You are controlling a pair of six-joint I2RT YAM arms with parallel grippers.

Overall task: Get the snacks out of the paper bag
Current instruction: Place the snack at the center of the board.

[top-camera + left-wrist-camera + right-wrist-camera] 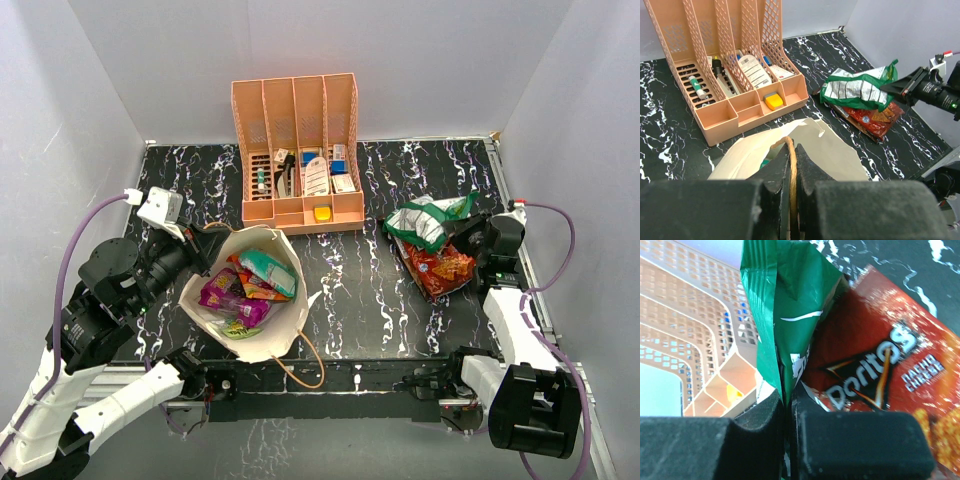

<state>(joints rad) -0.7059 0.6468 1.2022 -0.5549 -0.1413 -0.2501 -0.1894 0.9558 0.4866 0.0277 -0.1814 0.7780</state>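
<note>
The tan paper bag (262,340) lies open at front left with purple (218,291), orange (262,290) and teal-white (268,270) snack packets inside. My left gripper (205,248) is shut on the bag's cord handle (791,165) at the rim. My right gripper (468,232) is shut on the edge of a green packet (428,222), held just over the red Doritos bag (440,268) lying on the table at right. In the right wrist view the green packet (785,310) sits between the fingers, with the Doritos bag (880,370) behind.
A peach slotted organizer (297,150) with small boxes and bottles stands at the back centre. A second cord handle (305,370) loops off the bag toward the table's front edge. White walls enclose the black marbled table (370,290).
</note>
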